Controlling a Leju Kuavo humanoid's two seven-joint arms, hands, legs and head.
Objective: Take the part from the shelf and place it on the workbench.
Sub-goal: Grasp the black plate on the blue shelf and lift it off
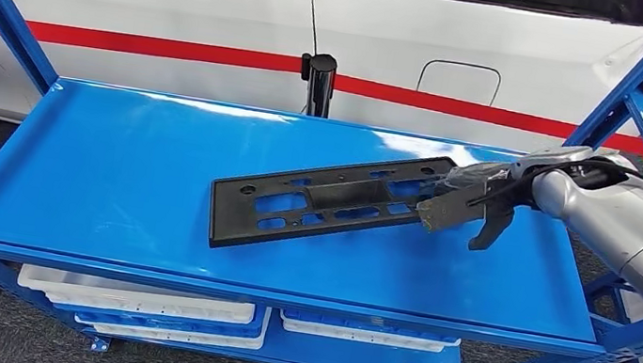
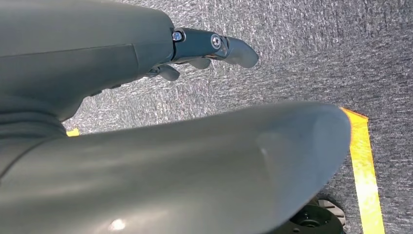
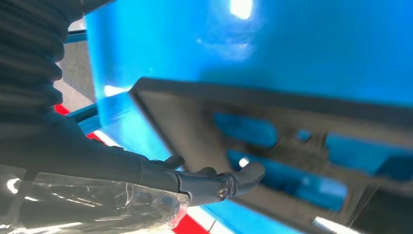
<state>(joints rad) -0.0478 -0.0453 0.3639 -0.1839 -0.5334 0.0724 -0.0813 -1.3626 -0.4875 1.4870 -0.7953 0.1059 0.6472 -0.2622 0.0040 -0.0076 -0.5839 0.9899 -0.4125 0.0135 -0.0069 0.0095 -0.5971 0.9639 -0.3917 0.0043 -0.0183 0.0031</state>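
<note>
The part (image 1: 325, 199) is a long flat black plastic frame with several cut-outs, lying slantwise on the top board of the blue shelf (image 1: 110, 171). My right hand (image 1: 467, 200) reaches in from the right and sits over the part's right end, its fingers spread and the thumb hanging below the part's edge. In the right wrist view the dark fingers (image 3: 234, 180) lie stretched out beside the part (image 3: 195, 126), and nothing is clasped between them. My left hand (image 2: 122, 58) hangs over the grey carpet with its fingers out and holds nothing.
Blue slanted uprights (image 1: 637, 102) frame the shelf on both sides. A black post (image 1: 319, 82) stands behind its back edge, in front of a white car with a red barrier belt running in front of it. White bins (image 1: 140, 298) sit on the lower board. Yellow tape (image 2: 363, 165) marks the floor.
</note>
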